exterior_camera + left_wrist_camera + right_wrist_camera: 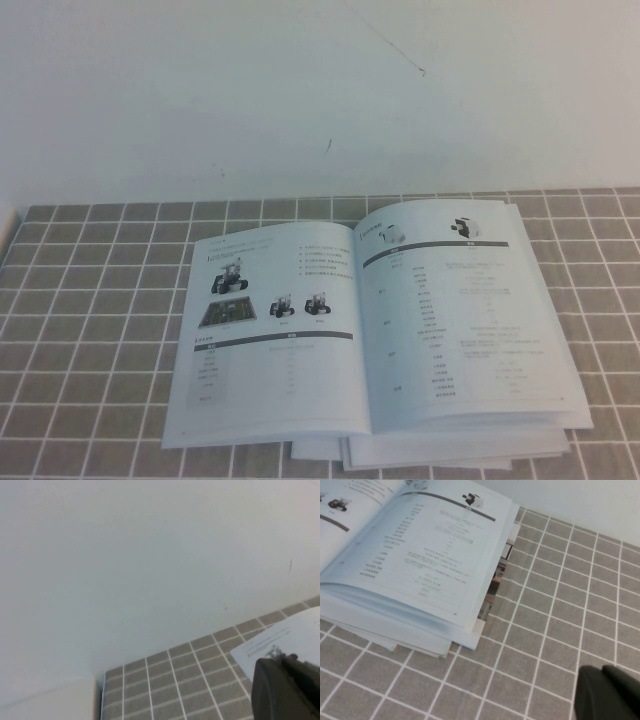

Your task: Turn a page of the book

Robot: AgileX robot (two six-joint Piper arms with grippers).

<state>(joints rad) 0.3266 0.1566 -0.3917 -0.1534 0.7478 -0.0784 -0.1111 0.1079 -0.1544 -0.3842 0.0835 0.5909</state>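
Observation:
An open white book [370,330] lies flat on the grey tiled table [90,330], with robot photos on its left page and a table of text on its right page. Neither gripper shows in the high view. In the left wrist view my left gripper [287,690] hangs dark above the book's far left corner [290,635]. In the right wrist view my right gripper [607,692] is shut and empty over bare tiles, off the book's right edge [420,555] and not touching it.
More booklets [440,455] lie stacked under the open book and stick out at its near and right edges [497,580]. A white wall [300,90] rises behind the table. A pale block [50,702] stands at the table's far left edge.

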